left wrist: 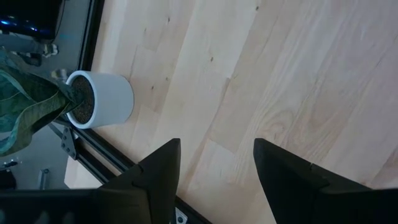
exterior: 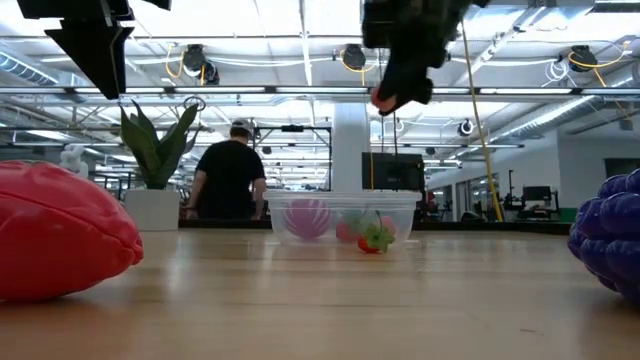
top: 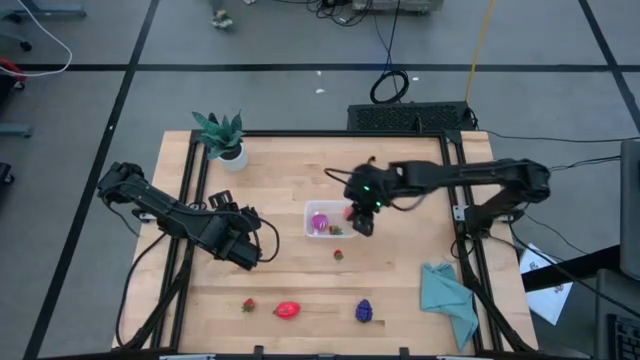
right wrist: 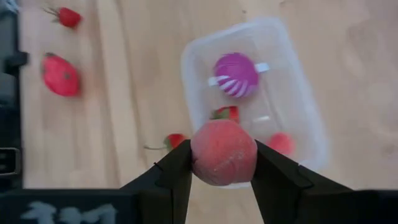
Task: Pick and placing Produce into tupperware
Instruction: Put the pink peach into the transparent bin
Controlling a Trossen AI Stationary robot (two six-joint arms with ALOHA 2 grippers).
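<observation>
My right gripper hangs over the right end of the clear tupperware and is shut on a round pink-red fruit. Inside the tupperware lie a magenta ball, a small strawberry and another red piece. On the table rest a tiny strawberry near the tupperware, and another strawberry, a bigger red piece and a dark purple cluster along the near edge. My left gripper waits open at the table's left, touching nothing. My right gripper pinches the round pink-red fruit across its widest part between its two fingers. The fingers come from above, pointing down. The fruit is lifted clear, high above the tupperware in the low view.
A potted green plant stands at the table's far left corner. A teal cloth lies at the near right corner. Bare wood lies between the tupperware and the near row of produce. A person stands in the room behind.
</observation>
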